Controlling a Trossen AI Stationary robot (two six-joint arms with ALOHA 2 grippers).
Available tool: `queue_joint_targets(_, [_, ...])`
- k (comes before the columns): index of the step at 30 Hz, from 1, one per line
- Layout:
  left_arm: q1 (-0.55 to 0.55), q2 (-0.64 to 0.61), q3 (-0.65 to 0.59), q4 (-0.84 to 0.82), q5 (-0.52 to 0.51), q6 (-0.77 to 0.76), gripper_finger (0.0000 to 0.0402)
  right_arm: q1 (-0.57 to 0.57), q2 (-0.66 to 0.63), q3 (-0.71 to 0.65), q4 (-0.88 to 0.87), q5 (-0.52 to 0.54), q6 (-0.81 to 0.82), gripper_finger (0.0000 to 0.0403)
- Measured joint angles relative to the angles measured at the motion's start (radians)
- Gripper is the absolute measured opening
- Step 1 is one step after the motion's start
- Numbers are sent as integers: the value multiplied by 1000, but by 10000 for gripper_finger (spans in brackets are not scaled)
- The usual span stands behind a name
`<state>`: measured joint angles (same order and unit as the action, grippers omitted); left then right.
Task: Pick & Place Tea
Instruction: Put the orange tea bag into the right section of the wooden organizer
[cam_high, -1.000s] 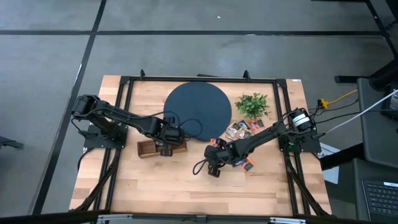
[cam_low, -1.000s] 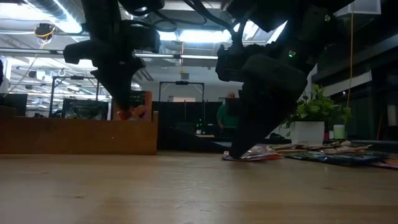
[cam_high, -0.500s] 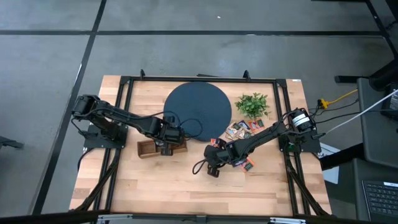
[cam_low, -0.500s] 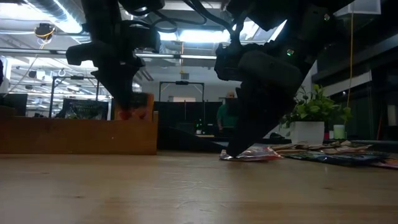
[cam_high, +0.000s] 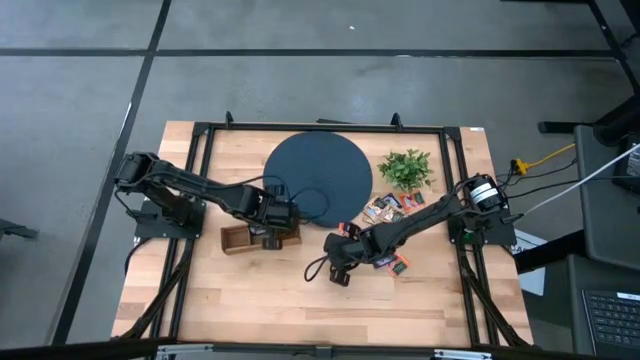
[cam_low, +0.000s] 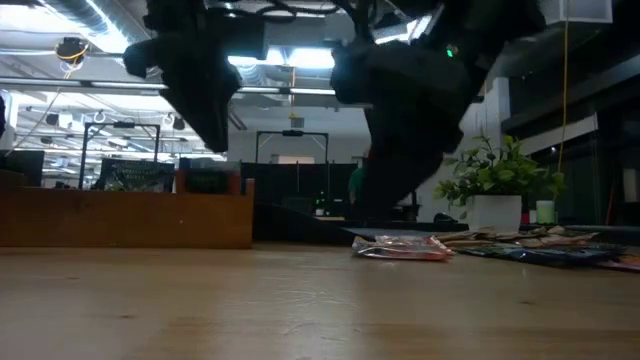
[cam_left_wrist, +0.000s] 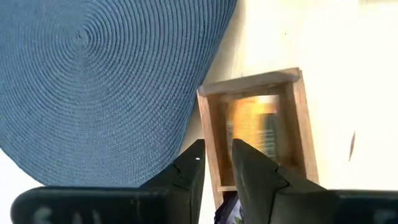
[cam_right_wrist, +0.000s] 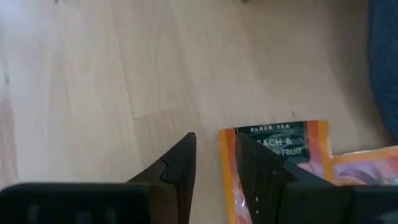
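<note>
Tea sachets (cam_high: 390, 208) lie scattered right of centre in the high view, between the round blue mat (cam_high: 318, 178) and the small plant (cam_high: 405, 167), with a few more (cam_high: 399, 265) lower down on the wooden table (cam_high: 250, 300). An orange sachet (cam_right_wrist: 273, 158) lies flat just beside the right gripper (cam_right_wrist: 214, 171), whose fingers stand slightly apart and hold nothing. The left gripper (cam_left_wrist: 215, 168) hangs over the wooden tray (cam_left_wrist: 258, 130) left of centre, beside the mat's edge; its fingers are parted by a narrow gap, empty. Inside the tray lies an orange packet (cam_left_wrist: 252, 127), blurred in the wrist view.
</note>
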<state>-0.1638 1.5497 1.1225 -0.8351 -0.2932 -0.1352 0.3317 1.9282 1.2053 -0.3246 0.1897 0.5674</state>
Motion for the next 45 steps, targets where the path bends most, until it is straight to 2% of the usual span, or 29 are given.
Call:
queue_joint_targets(5, [-18,0,24,-4,27,0,75,9,0,73,-207,17,9,113])
queue_joint_targets(9, [-56,0,29,1,33,0,75,25,0,76,-319,35,53,93])
queue_joint_targets(17, [-125,0,29,5,38,-39,74,34,0,76,-317,64,80,26])
queue_joint_targets(20, [-142,0,29,26,92,-61,69,33,0,76,-296,64,79,8])
queue_joint_targets(23, [-166,8,29,68,109,-61,62,34,0,76,-265,64,79,7])
queue_joint_targets(28, [-201,11,29,56,8,-45,52,34,0,76,-236,67,79,32])
queue_joint_targets(33, [-225,11,24,56,6,-43,51,34,0,76,-220,72,80,40])
queue_joint_targets(42, [-248,12,-44,61,-92,-69,89,34,0,76,-198,106,78,34])
queue_joint_targets(45, [-247,12,-60,79,-89,-75,102,34,0,76,-195,111,77,33])
